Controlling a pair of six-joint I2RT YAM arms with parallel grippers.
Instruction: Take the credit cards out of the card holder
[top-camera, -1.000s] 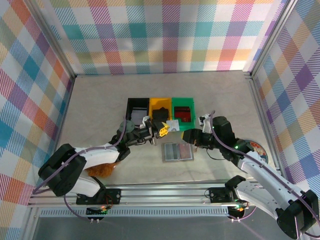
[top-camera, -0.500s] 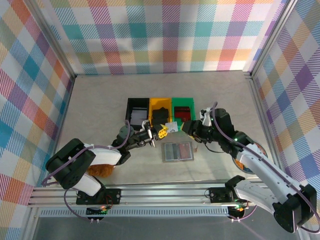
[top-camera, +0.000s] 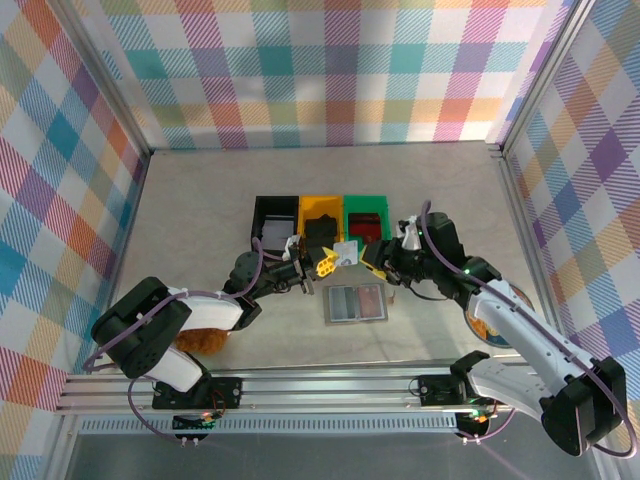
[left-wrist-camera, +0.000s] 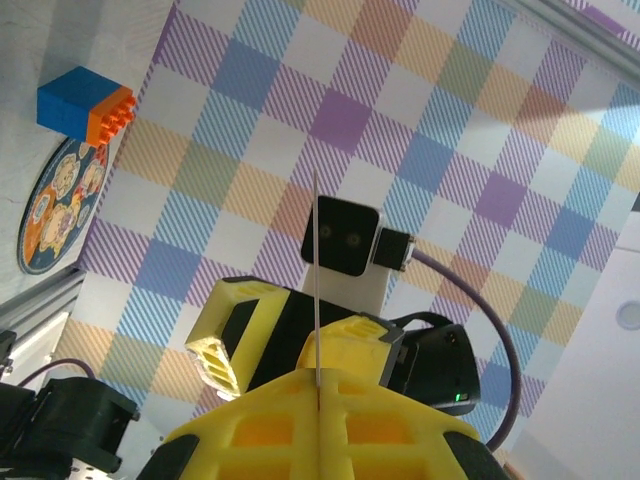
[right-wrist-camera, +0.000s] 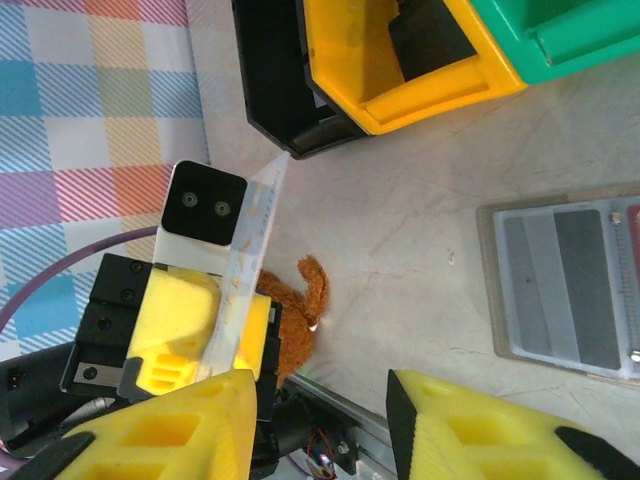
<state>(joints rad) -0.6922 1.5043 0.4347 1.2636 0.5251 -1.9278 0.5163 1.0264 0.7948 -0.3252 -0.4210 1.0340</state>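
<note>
Now, card holder (top-camera: 356, 302): lies open and flat on the tabletop (top-camera: 200, 220), between the two arms and just in front of the bins (top-camera: 322, 203).
Cards inside: a reddish card (top-camera: 371, 298) shows on the right panel. The left panel looks grey, and I cannot tell whether it holds more.
Card out: a pale card (top-camera: 345, 252) is held up off the tabletop, behind the holder.
Left fingers (left-wrist-camera: 250, 430): clenched on that card, which stands edge-on between them.
Right fingers (right-wrist-camera: 160, 440): apart with nothing between them, facing the card from close by.
Changed: within the last second the right arm has shifted only slightly near the card, its fingers narrowing, while the left arm has brought the card toward it.
Meaning: one card is out and a hand-over looks likely. The reddish card is yet to be taken.
</note>
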